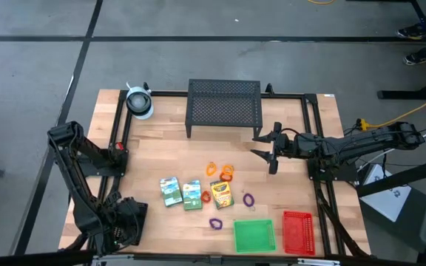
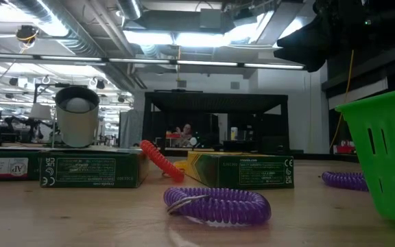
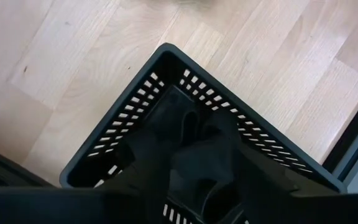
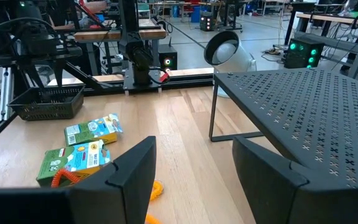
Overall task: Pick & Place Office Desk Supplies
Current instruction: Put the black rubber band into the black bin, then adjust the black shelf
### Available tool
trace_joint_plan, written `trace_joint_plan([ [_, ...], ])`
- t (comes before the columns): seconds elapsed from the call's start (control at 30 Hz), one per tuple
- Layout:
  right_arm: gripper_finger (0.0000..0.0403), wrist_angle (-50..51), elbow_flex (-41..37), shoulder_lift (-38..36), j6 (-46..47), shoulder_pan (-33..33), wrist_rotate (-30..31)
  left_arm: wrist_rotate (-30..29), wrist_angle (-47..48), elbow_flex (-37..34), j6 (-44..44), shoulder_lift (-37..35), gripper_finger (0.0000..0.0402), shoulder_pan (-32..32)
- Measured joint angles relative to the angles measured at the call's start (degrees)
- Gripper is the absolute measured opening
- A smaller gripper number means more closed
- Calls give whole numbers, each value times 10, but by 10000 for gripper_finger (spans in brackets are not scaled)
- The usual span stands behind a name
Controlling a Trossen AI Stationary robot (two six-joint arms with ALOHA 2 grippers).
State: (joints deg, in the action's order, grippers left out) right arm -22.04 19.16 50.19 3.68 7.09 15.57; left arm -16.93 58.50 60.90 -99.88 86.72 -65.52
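My left gripper [image 3: 188, 140] is at the table's near left corner [image 1: 128, 219], pointing down, open, its fingers inside a black slotted tray [image 3: 114, 121]; what lies under them I cannot make out. Two green-white card boxes [image 1: 170, 191] [image 1: 192, 195] and a yellow-green crayon box [image 1: 221, 193] lie flat mid-table. Orange loops [image 1: 227, 174], a red loop [image 1: 205, 197] and purple loops [image 1: 216, 222] [image 1: 248, 199] lie around them. A green tray [image 1: 254, 236] and a red tray [image 1: 298, 231] stand at the near edge. My right gripper [image 1: 267, 151] hovers open and level above the table's right half, holding nothing [image 4: 194, 146].
A large black mesh stand on legs [image 1: 225, 107] occupies the far middle, close to my right gripper. A whitish desk lamp stands at the far left. A black frame [image 1: 313, 148] runs along the table's edges. Bare wood lies between the black tray and the boxes.
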Motion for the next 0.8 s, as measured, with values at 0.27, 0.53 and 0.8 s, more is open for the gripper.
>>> trace_joint_plan([
  [0.27,215,0,0,0,0,0,0,-74,2,0,17,-1,193,-4],
  [0.53,215,-4,0,0,-11,0,0,-359,4,0,117,-49,184,17],
  [0.8,215,-50,0,0,0,0,58,-387,-25,-3,398,-110,165,173],
])
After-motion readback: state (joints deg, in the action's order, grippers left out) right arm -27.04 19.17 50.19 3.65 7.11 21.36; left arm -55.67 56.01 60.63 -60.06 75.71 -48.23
